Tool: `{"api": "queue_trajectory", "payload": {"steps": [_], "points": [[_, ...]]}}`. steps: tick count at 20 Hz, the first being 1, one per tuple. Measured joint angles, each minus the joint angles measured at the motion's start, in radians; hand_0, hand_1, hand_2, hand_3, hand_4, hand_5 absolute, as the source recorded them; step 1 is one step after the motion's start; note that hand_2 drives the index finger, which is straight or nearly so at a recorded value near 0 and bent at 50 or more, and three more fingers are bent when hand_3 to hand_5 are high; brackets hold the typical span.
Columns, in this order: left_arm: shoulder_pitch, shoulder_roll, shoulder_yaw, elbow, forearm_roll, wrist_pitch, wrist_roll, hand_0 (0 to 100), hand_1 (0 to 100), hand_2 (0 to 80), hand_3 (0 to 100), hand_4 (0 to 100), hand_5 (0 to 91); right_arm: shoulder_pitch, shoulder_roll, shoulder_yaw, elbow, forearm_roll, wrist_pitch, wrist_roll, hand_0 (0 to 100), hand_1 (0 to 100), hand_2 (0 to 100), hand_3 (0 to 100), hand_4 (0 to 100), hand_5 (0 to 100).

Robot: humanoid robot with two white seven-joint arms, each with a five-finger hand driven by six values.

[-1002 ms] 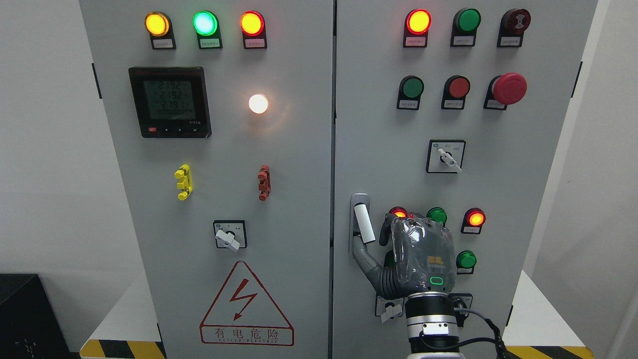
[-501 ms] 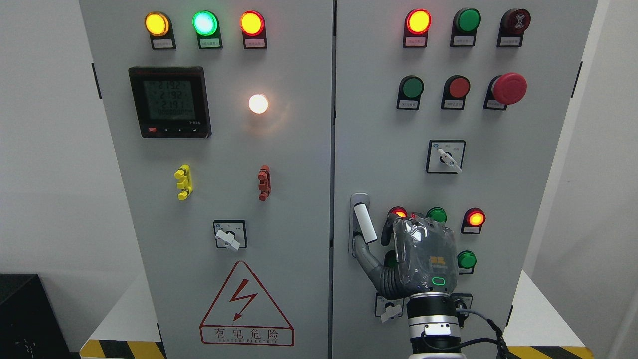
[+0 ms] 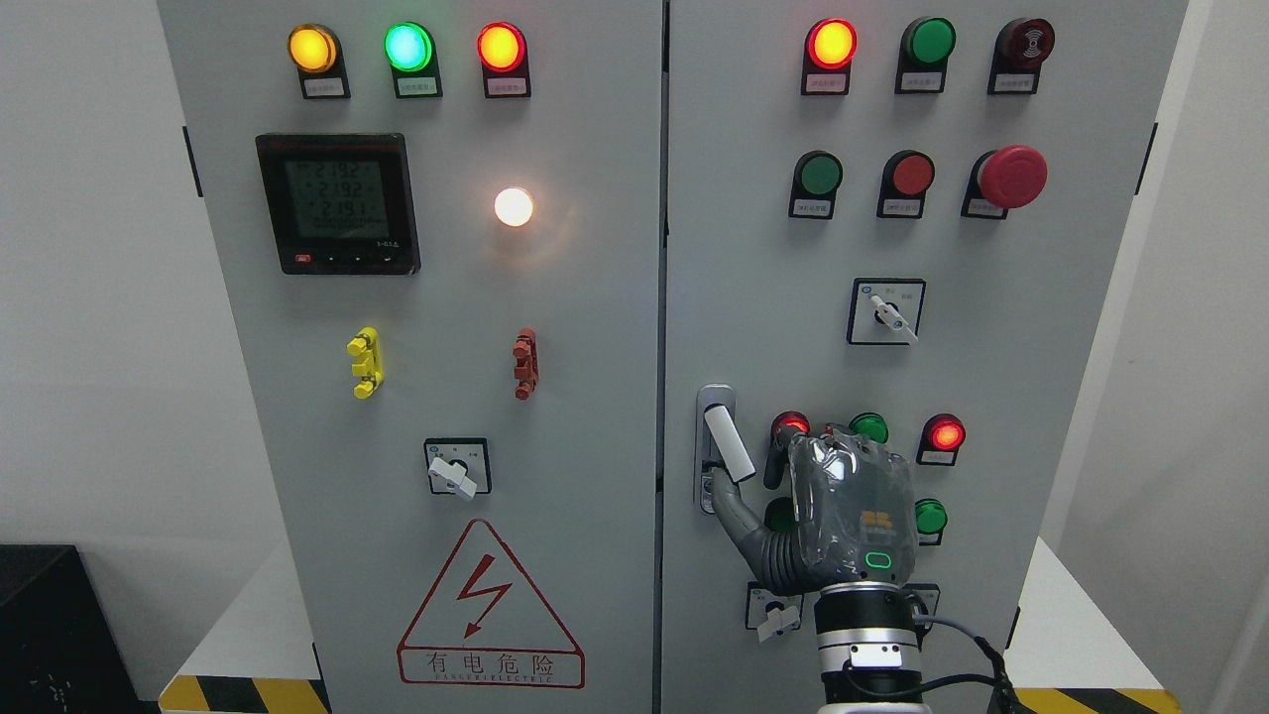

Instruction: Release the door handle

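The white lever door handle [image 3: 728, 442] stands tilted out of its grey recess [image 3: 715, 399] on the left edge of the right cabinet door [image 3: 773, 297]. My right hand [image 3: 746, 478] comes up from the bottom edge just right of and below the handle. Its thumb [image 3: 732, 506] stretches left, with the tip at the recess under the handle's lower end. The dark fingers [image 3: 774, 464] sit to the right of the handle, apart from it. The hand is closed and holds nothing. The left arm does not show.
Lit indicator lamps [image 3: 945, 434] and green buttons [image 3: 930, 517] sit around the hand. A rotary switch [image 3: 776, 617] is just left of the wrist, another one [image 3: 888, 311] higher up. The left door [image 3: 446, 327] carries a meter [image 3: 339, 203] and a warning sign [image 3: 490, 610].
My right hand has drifted very slightly to the right, with the fingers still apart from the handle. The handle's lower end has swung slightly right.
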Motion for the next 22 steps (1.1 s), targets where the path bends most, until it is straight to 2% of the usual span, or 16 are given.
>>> {"api": "queue_trajectory", "payload": {"steps": [22], "points": [[0.000, 0.000, 0.000, 0.000, 0.000, 0.005, 0.000, 0, 0, 4.4, 11, 1, 0.0, -0.002, 0.000, -0.024, -0.008, -0.005, -0.003, 0.003, 39, 43, 72, 97, 75, 67]]}}
